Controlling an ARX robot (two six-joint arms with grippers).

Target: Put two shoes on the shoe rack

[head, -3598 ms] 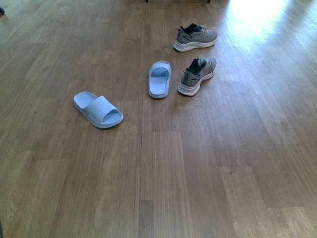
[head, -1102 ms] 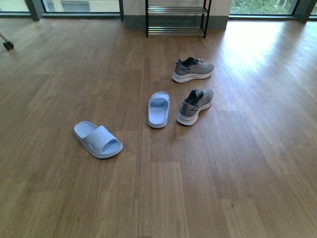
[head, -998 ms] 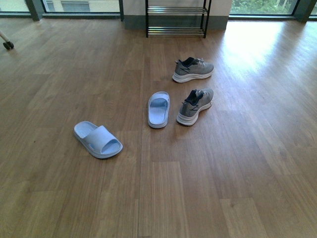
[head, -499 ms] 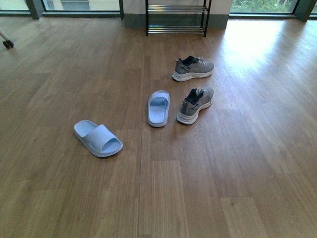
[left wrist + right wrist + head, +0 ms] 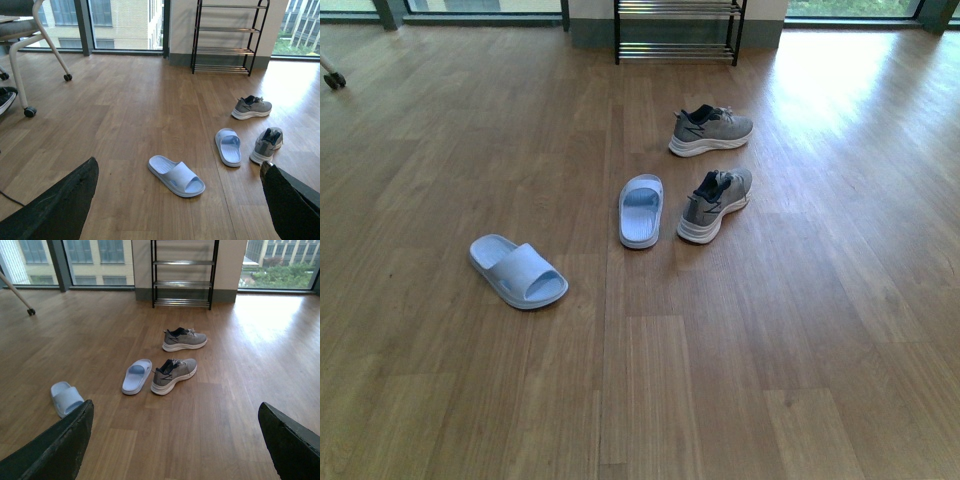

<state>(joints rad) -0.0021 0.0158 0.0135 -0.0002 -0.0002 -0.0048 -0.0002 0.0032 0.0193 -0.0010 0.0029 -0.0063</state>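
Observation:
Two pale blue slide sandals lie apart on the wooden floor. One sandal (image 5: 517, 272) (image 5: 176, 175) (image 5: 65, 398) lies to the left, nearer me. The other sandal (image 5: 640, 210) (image 5: 228, 146) (image 5: 137, 376) lies further off, next to a grey sneaker. The shoe rack (image 5: 675, 45) (image 5: 227, 50) (image 5: 182, 284) stands against the far wall with bare chrome bars. My left gripper (image 5: 175, 220) and right gripper (image 5: 172, 455) are both open, well above the floor and holding nothing. Neither arm shows in the front view.
Two grey sneakers (image 5: 712, 130) (image 5: 715, 204) lie between the sandals and the rack. A chair on castors (image 5: 30, 112) stands at the far left, with a dark shoe beside it. Glass windows run along the far wall.
The front view first rose to bring the rack into sight. Over the last second the whole scene has slid slightly up the picture. The shoes have not moved on the floor.

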